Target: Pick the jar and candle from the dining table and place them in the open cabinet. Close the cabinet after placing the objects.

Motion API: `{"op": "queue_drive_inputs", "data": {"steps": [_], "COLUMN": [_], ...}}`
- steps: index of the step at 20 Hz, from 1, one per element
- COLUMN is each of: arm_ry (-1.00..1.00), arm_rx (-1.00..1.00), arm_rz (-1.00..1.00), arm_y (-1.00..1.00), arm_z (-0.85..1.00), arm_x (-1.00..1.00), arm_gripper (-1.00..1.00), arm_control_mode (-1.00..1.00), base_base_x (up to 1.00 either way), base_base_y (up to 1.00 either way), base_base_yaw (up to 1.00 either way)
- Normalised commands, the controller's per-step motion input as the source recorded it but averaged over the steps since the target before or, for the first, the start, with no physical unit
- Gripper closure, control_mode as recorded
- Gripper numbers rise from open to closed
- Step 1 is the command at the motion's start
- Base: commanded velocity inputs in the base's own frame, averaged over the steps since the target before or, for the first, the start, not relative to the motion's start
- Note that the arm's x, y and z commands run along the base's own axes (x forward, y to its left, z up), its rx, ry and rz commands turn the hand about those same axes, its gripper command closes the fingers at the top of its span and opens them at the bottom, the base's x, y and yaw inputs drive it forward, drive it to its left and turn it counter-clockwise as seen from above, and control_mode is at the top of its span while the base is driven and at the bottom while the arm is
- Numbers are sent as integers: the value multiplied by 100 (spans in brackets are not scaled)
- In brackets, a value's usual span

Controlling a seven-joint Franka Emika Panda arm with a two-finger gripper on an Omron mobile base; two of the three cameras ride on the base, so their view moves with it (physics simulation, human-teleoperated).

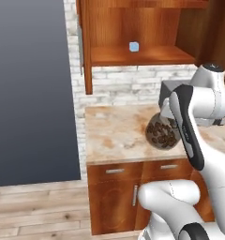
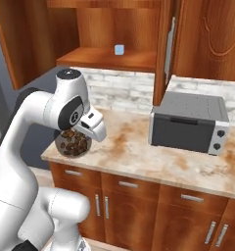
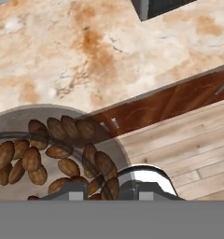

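The jaws are clamped on the jar (image 1: 161, 132), its brown lumps pressed close against them in the hand view, and hold it above the marbled counter (image 1: 115, 133). Up beyond them, the open cabinet (image 1: 133, 54) carries a small pale-blue cube (image 1: 133, 46) on its shelf. A grey toaster oven (image 2: 189, 122) stands off to their side.

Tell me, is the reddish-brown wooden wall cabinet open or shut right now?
Open. The reddish-brown wooden wall cabinet shows its bare inner shelf with a small pale-blue cube on it, and one door stands swung out edge-on.
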Motion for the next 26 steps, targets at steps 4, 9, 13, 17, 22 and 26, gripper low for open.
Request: {"op": "queue_drive_inputs", "data": {"steps": [4,9,13,17,22,26], "arm_ry": [0,0,0,0,0,0], "arm_rx": [0,0,0,0,0,0], "arm_rz": [0,0,0,0,0,0], "arm_y": [0,0,0,0,0,0], "arm_z": [0,0,0,0,0,0], "arm_x": [0,0,0,0,0,0], "arm_gripper": [100,100,100,100,100,100], "arm_control_mode": [100,100,100,100,100,100], "base_base_x": [51,52,52,54,55,46], "base_base_y": [-14,-12,-12,-7,0,6], "base_base_yaw": [-1,-3,-2,-1,-1,-6]}}
